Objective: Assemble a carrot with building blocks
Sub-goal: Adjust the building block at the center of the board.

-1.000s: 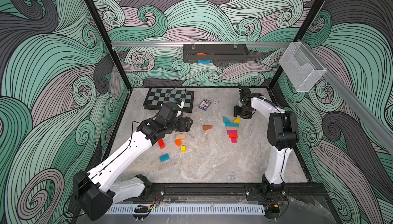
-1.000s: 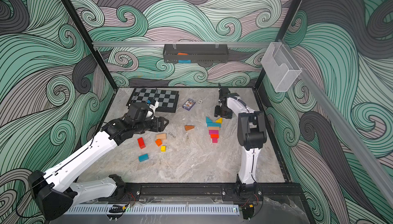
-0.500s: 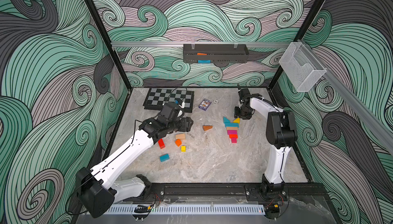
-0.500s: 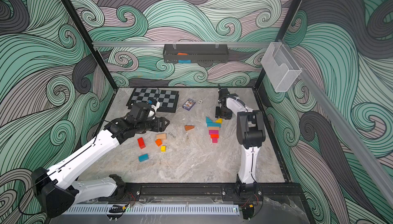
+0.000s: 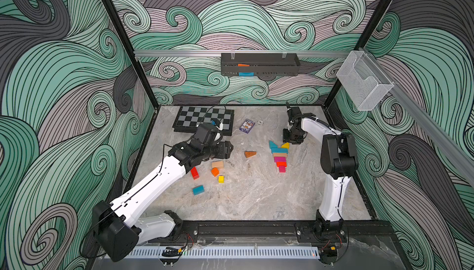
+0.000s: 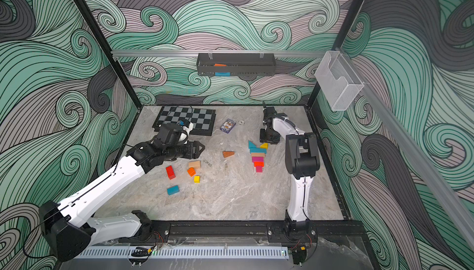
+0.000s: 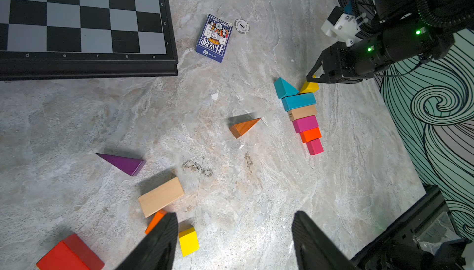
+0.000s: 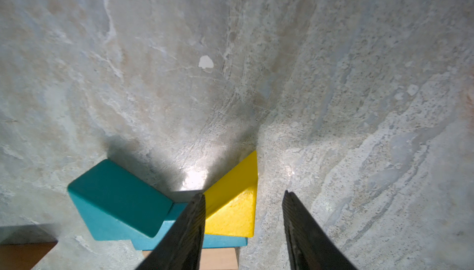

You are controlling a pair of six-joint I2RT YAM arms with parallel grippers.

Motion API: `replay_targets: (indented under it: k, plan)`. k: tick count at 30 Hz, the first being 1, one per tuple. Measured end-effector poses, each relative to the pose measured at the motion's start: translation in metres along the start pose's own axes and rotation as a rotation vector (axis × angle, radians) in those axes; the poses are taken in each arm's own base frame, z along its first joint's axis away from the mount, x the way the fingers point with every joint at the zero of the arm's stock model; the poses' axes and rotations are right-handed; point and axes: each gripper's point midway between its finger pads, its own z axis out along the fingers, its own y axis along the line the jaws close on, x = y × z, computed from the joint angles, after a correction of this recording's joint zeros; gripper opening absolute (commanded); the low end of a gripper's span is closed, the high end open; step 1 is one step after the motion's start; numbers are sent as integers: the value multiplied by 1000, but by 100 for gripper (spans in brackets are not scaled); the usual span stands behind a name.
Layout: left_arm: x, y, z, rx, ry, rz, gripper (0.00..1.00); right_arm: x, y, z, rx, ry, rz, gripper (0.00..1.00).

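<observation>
Right claw (image 8: 243, 196) closing on the yellow wedge (image 8: 232, 212)
Its jaws, narrower now but apart and gripping nothing, straddle the wedge touching the teal cuboid (image 7: 298, 101); likely adjusting the carrot's leaf. Left claw (image 7: 234, 214) gapes empty.

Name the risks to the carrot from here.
The right end effector straddles the yellow wedge, off-centre; closing could skid it against the teal wedge and skew the row. The left end effector hangs open over the orange block; a low sweep might knock it.
</observation>
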Motion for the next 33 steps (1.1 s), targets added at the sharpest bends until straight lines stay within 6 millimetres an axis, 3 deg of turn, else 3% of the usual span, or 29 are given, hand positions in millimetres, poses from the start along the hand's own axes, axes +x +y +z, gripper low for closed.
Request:
replay_targets:
  k: [13, 33]
  plan:
    - [-1, 0, 0, 2, -3, 0, 71, 3, 6, 4, -21, 14, -21, 41]
    - [-1, 0, 0, 2, -3, 1, 71, 4, 12, 5, -36, 20, -33, 36]
